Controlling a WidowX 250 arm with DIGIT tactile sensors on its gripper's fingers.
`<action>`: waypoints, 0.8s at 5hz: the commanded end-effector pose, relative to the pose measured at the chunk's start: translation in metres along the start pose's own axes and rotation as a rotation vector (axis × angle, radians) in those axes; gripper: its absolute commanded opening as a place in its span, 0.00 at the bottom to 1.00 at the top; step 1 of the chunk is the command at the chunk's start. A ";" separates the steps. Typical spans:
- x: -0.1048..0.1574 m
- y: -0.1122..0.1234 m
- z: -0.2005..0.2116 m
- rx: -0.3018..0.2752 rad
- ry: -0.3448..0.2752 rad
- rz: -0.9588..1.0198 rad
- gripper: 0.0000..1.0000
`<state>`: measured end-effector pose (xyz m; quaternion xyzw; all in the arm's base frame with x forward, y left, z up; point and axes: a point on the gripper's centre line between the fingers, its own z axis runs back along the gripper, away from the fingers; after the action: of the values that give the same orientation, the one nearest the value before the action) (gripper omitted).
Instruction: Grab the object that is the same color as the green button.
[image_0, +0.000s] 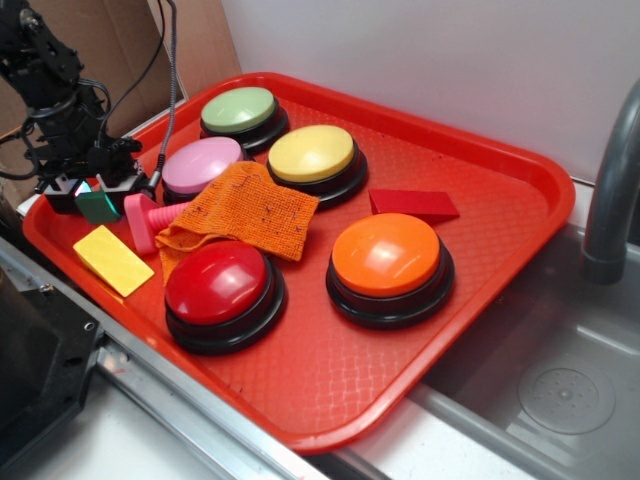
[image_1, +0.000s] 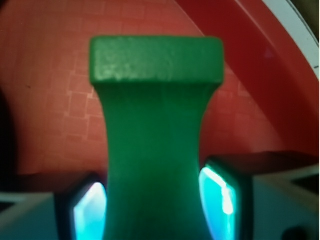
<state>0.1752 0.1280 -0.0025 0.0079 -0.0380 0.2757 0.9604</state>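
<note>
The object, a small dark green block (image_0: 97, 205), is at the far left corner of the red tray (image_0: 300, 400). My gripper (image_0: 92, 192) comes down on it from above. In the wrist view the green block (image_1: 155, 125) fills the middle and narrows at its waist. My gripper (image_1: 155, 200) is shut on that waist, with both glowing pads (image_1: 220, 195) pressed to its sides. I cannot tell whether the block rests on the tray or hangs just above it. The pale green button (image_0: 238, 108) stands at the tray's back.
Pink (image_0: 202, 164), yellow (image_0: 311, 153), orange (image_0: 386, 254) and red (image_0: 217, 281) buttons stand on the tray around an orange cloth (image_0: 245, 210). A pink bolt piece (image_0: 145, 218) and a flat yellow block (image_0: 112, 260) lie beside my gripper. A red wedge (image_0: 413, 204) lies further right. A sink (image_0: 570, 380) is to the right.
</note>
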 end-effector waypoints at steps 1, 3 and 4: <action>0.002 -0.002 0.041 -0.005 -0.021 0.017 0.00; -0.001 -0.035 0.123 -0.154 -0.002 -0.110 0.00; -0.009 -0.054 0.149 -0.172 0.006 -0.191 0.00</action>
<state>0.1854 0.0652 0.1290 -0.0801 -0.0295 0.1847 0.9791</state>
